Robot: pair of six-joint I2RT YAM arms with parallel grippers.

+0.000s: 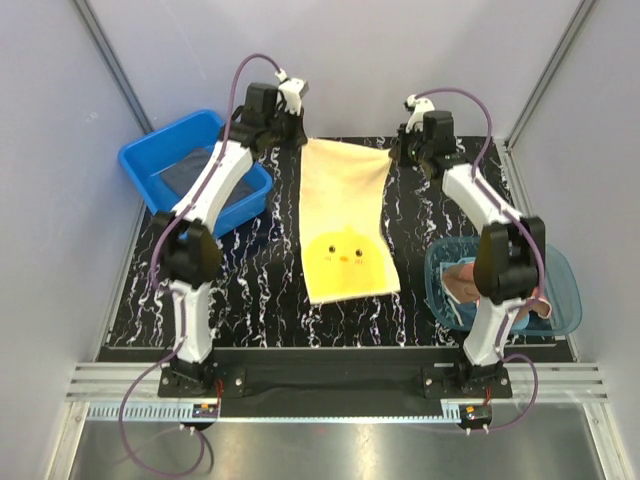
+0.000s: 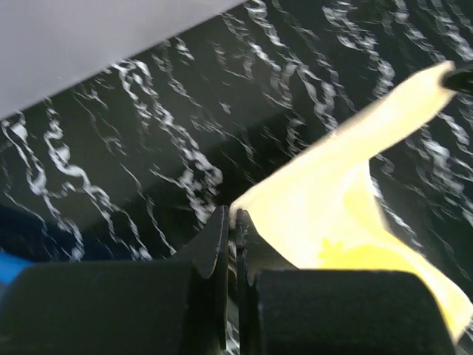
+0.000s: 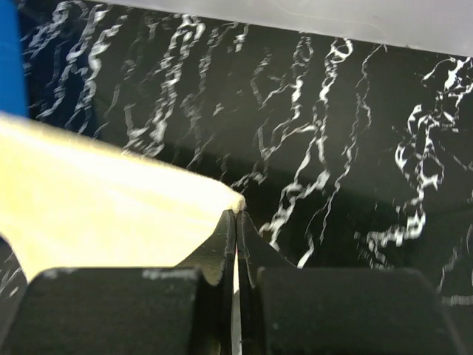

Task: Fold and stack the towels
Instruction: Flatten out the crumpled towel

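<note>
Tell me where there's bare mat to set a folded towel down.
Near left: bare mat between tub, yellow towel and near edge, under the left arm. Narrower strip between towel and bowl. Far edge is crowded: the left gripper and right gripper pinch the towel's corners there.
</note>
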